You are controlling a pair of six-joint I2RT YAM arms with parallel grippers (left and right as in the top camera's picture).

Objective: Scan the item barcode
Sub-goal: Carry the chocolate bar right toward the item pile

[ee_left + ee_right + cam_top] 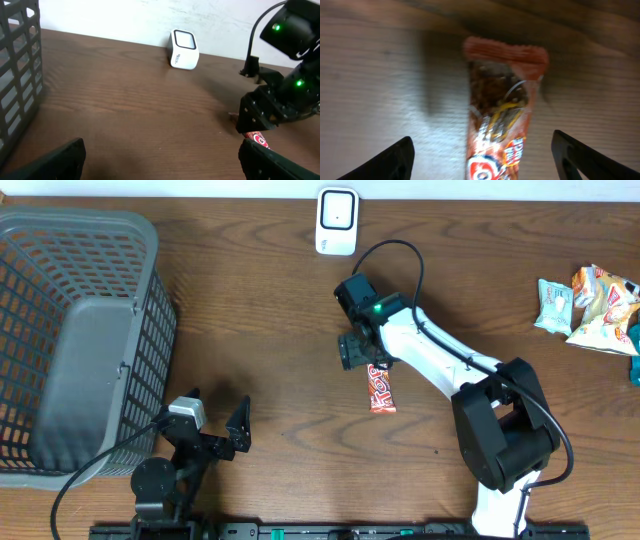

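Note:
The item is a red snack bar lying flat on the wooden table, one end under my right gripper. In the right wrist view the bar lies between the wide-apart jaws of that gripper, and neither finger touches it; the picture is blurred. No barcode shows on the wrapper. The white scanner stands upright at the table's far edge, also in the left wrist view. My left gripper stands open near the front edge with nothing between its fingers.
A large grey mesh basket fills the left side, close to the left arm. Several snack bags lie at the right edge. A black cable loops from the right arm toward the scanner.

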